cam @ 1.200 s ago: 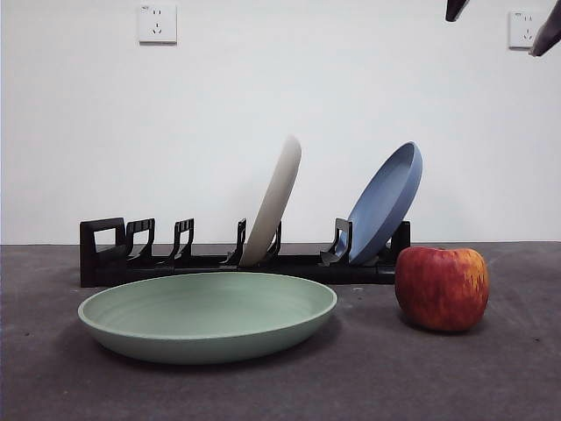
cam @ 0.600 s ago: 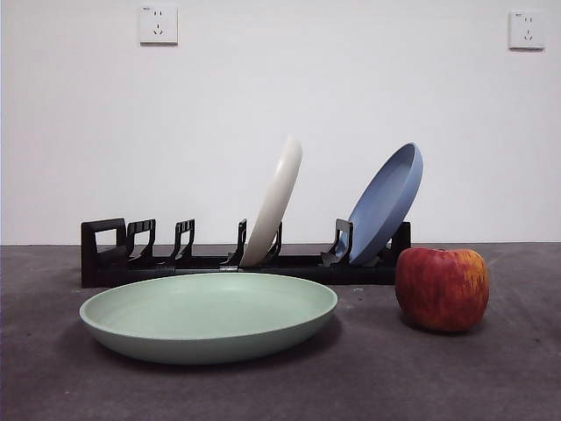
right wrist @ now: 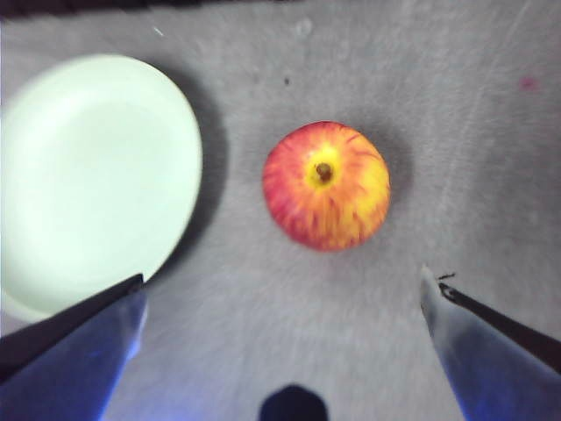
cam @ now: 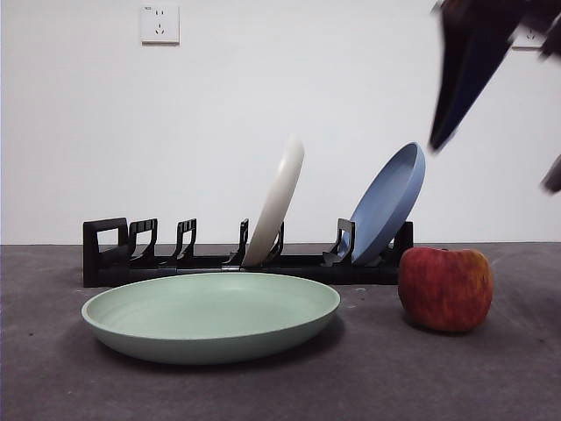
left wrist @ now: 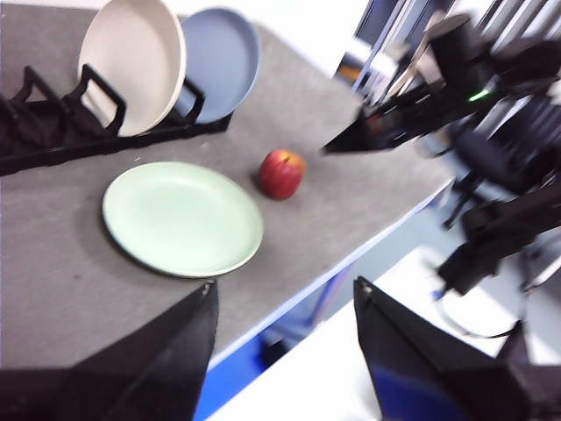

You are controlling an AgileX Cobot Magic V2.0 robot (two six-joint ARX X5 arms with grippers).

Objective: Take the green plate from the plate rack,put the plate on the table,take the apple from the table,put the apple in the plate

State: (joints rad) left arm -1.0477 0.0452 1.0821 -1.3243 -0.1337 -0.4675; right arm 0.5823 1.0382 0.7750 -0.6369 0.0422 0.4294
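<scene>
Plate placement looks complete: the green plate (cam: pixel 210 316) lies flat on the table (cam: pixel 368 386), in front of the plate rack (cam: pixel 245 259) and clear of it. What remains, as far as I can judge, is the apple half of the task.

The apple (right wrist: pixel 326 185) stands upright on the bare table just beside the plate, not touching it, stem dimple facing up. The right gripper (right wrist: pixel 280 298) hangs above it with jaws spread wide and nothing between them; the apple sits ahead of the fingertips, roughly centred in the gap, with the plate off toward one jaw. In the front view this arm shows only as a blurred dark shape, high over the apple.

The left gripper (left wrist: pixel 285 303) is well back and high, far from all the task's things, jaws partly open and empty. It appears to be moving.

Other items: a cream-white plate (cam: pixel 276 200) and a blue plate (cam: pixel 387 203) lean in the rack behind. The blue plate's slot is the nearer one to the apple, but neither overhangs it. Nothing visible blocks a straight descent onto the apple. The plate's raised rim will need clearing on transfer.
</scene>
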